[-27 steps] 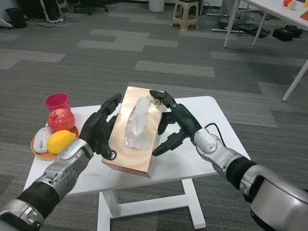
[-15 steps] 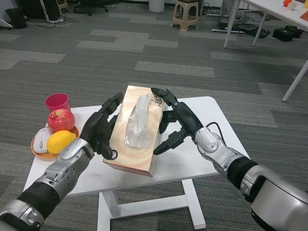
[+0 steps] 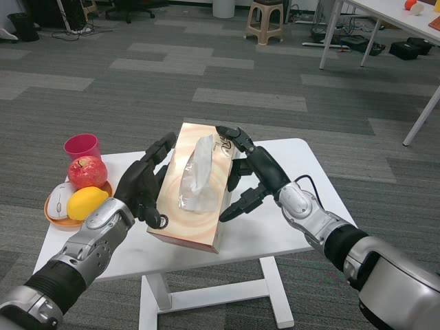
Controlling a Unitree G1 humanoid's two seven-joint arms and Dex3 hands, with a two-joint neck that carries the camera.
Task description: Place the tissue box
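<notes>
Tissue box (image 3: 196, 189) is at the white table (image 3: 289, 220), roughly centred, long axis running away from the robot, a tissue (image 3: 196, 177) standing up out of its top slot. Left hand (image 3: 142, 187) is pressed flat along the box's left side; right hand (image 3: 249, 175) brackets the right side, upper fingers touching the far right top edge, lower fingers spread and pointing down toward the tabletop beside the box. Both hands hold the box between them — a two-sided clamp, not a wrap. Judgement: cannot tell whether the box's base rests on the table or is still clear of it, so whether the placing itself is done stays open; what remains is any lowering still needed, letting go and drawing both hands clear. Cannot tell whether the near corner is fully seated — it is close to the table's front edge. Surroundings: to the left, an orange plate (image 3: 56, 216) carries a red apple (image 3: 86, 171), a lemon (image 3: 86, 202) and a white object (image 3: 62, 199) I cannot identify; a pink cup (image 3: 82, 146) stands just behind it. These are near the left forearm, so an outward retreat of that hand could brush the lemon. Right side of the table is open. Beyond, grey carpet, a plastic stool (image 3: 265, 20) and another table's legs (image 3: 350, 31), well apart.
</notes>
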